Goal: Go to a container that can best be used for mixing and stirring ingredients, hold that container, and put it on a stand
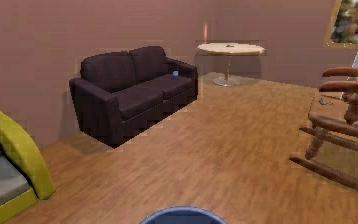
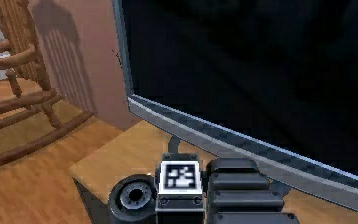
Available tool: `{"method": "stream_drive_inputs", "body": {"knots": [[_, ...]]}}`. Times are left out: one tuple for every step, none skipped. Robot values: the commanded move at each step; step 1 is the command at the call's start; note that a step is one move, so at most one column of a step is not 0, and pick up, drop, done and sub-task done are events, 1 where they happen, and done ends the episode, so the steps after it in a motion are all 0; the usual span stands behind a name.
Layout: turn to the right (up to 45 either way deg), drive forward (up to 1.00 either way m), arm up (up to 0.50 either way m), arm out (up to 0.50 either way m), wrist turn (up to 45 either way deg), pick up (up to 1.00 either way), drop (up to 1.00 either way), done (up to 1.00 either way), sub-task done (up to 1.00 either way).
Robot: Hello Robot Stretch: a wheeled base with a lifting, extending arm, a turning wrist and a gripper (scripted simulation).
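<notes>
In the arm side view, my gripper (image 2: 137, 196) sits at the bottom edge, a dark body with a round part left of a white marked square (image 2: 179, 177). It is at a low wooden stand (image 2: 107, 160) that carries a large dark television (image 2: 257, 70). The stand's top lies right behind the gripper's far end, so I cannot tell whether it holds anything. A blue rim shows at the bottom of the forward view. No bowl-shaped thing can be made out on the stand.
The forward view has a dark sofa (image 1: 132, 90), a round white table (image 1: 230, 50) behind it, a wooden rocking chair (image 1: 342, 125) at the right, also in the arm side view (image 2: 17, 70), and a yellow-green seat (image 1: 12, 160) at the left. Wood floor (image 1: 207, 150) lies between.
</notes>
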Motion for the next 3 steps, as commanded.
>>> {"method": "stream_drive_inputs", "body": {"knots": [[0.0,0.0,0.0,0.46,0.0,0.0,0.0,0.0,0.0],[0.0,0.0,0.0,0.0,45.0,0.0,0.0,0.0,0.0],[0.0,0.0,0.0,0.0,45.0,0.0,0.0,0.0,0.0]]}}
